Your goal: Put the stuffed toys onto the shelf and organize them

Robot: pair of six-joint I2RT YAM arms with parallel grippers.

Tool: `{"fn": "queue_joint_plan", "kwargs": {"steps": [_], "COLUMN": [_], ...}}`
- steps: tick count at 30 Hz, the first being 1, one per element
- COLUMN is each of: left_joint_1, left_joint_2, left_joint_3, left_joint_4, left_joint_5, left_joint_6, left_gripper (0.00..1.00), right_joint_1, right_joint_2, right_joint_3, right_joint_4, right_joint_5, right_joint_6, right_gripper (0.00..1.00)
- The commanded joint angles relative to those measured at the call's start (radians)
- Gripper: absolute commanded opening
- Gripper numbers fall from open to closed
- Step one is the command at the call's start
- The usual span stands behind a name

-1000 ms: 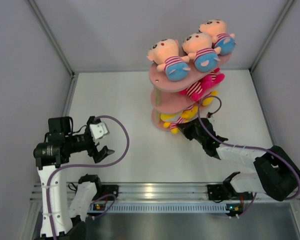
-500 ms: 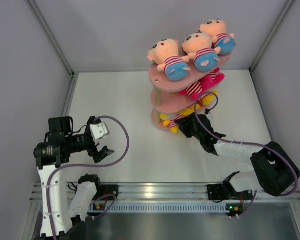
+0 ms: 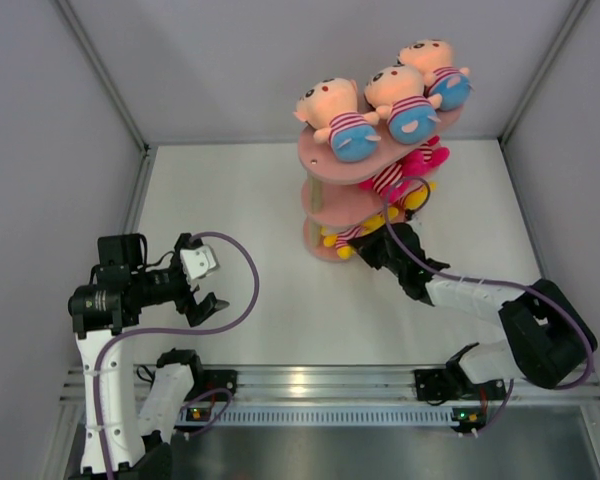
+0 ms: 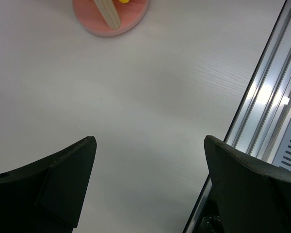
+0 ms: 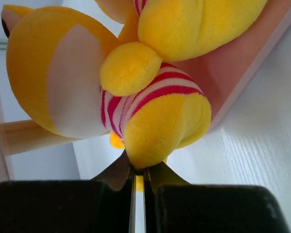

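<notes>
The jaws of the right gripper (image 5: 138,167) were pressed together, their tips right up against the yellow leg of a yellow toy (image 5: 150,97) at the near edge of the shelf's lowest board. Only a thin sliver of yellow showed between the two fingers, and whether any plush was pinched there could not be told. The jaws of the left gripper (image 3: 206,284) stood wide apart with nothing between them, hanging above the bare table (image 3: 260,200) well off to the left of the shelf (image 3: 315,155) and nearer the arm bases.

The yellow toy wore a pink-and-white striped shirt and lay on the shelf's bottom tier with its leg hanging out over the rim, beside another yellow toy on the same board. A pale post (image 5: 24,136) of the shelf ran behind it in the right wrist view. On the tier above, magenta-limbed toys (image 3: 410,165) poked out at the shelf's right side. Three peach-faced toys (image 3: 332,110) in striped shirts and blue shorts lay in a row along the shelf's top board. The shelf itself stood upright toward the far side of the table, right of centre
</notes>
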Motion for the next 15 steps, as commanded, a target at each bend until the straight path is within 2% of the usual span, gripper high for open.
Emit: {"fn": "queue_joint_plan", "kwargs": {"steps": [1,5,6,7,11,15], "left_joint_1": [0.000,0.000,0.000,0.002,0.000,0.002], "left_joint_2": [-0.005,-0.005,-0.007,-0.005,-0.013,-0.020], "left_joint_3": [-0.001,-0.001,0.001,0.002,0.001,-0.007], "left_joint_4": [-0.119,-0.119,-0.120,-0.120,-0.119,-0.119], "left_joint_5": [0.008,0.008,0.008,0.007,-0.004,-0.013], "left_joint_6": [0.013,0.014,0.013,0.010,0.010,0.014], "left_gripper": [0.99,0.99,0.99,0.99,0.99,0.99], "right_joint_1": [-0.008,-0.007,-0.008,-0.008,-0.010,-0.019], "right_joint_2": [0.028,0.090,0.103,0.115,0.126,0.088], "right_joint_3": [0.065,0.120,0.135,0.146,0.102,0.048], "right_joint_4": [0.081,0.056,0.041,0.033,0.088,0.116], "right_joint_5": [-0.024,-0.037,-0.047,-0.051,-0.057,-0.060], "right_joint_6": [-0.001,-0.013,-0.017,-0.018,0.002,0.016], "right_gripper": [0.00,0.00,0.03,0.06,0.32,0.38]}}
